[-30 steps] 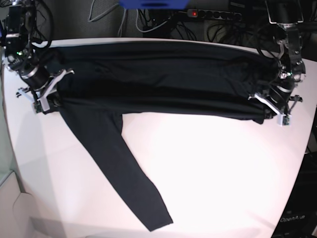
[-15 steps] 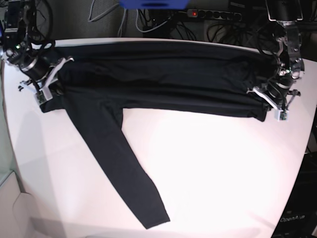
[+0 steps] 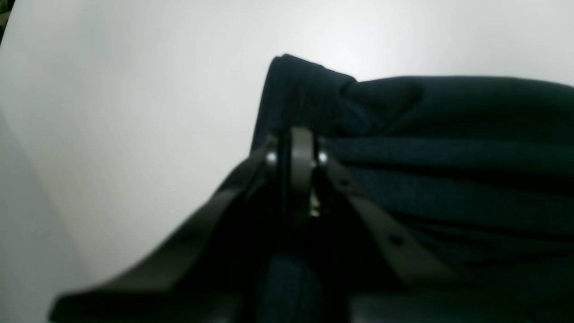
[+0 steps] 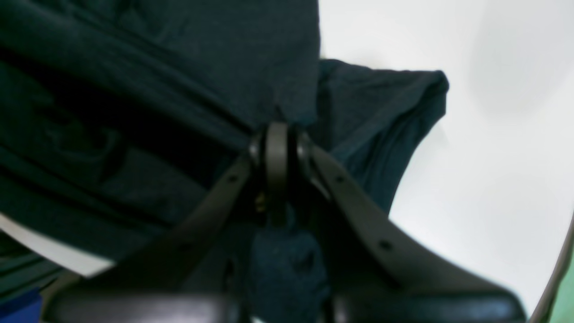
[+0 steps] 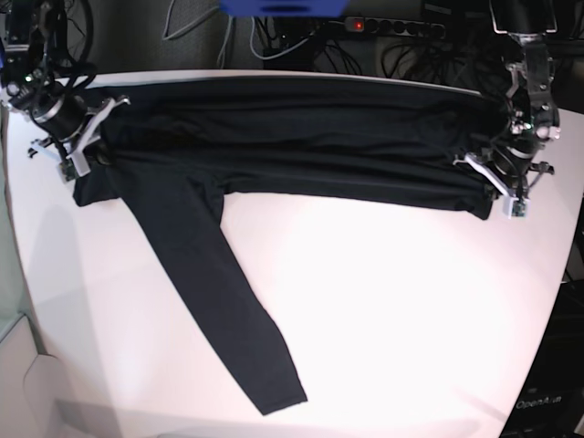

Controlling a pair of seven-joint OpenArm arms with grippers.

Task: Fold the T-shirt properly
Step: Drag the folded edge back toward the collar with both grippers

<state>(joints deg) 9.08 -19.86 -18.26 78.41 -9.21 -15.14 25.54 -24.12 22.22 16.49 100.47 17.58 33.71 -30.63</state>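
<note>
Across the far half of the white table [image 5: 383,301], the T-shirt [image 5: 301,146] lies as a long dark band, doubled over lengthwise, with one long sleeve [image 5: 224,319] trailing from its near edge toward the near side of the table. Each end of the band is pinched: the left claw [image 5: 507,187] grips the end on the base view's right, and the right claw [image 5: 75,151] grips the opposite end. Both wrist views show the jaws drawn together with cloth bunched between and below them, so each claw is clamped on the T-shirt, not standing wide.

The step in hand looks like carrying the folded edge across the body of the T-shirt and laying it flat. To do it well, both arms should travel at the same pace and height, keeping the band lightly taut between them so the crease runs straight along the T-shirt's length. Too much pull could slip the knit out of a claw; too little would let the middle sag and wrinkle. The loose sleeve stays outside the fold and will likely need tucking onto the body afterward. Release should come only once the edge rests against the layer beneath, with both ends squared to each other.
</note>
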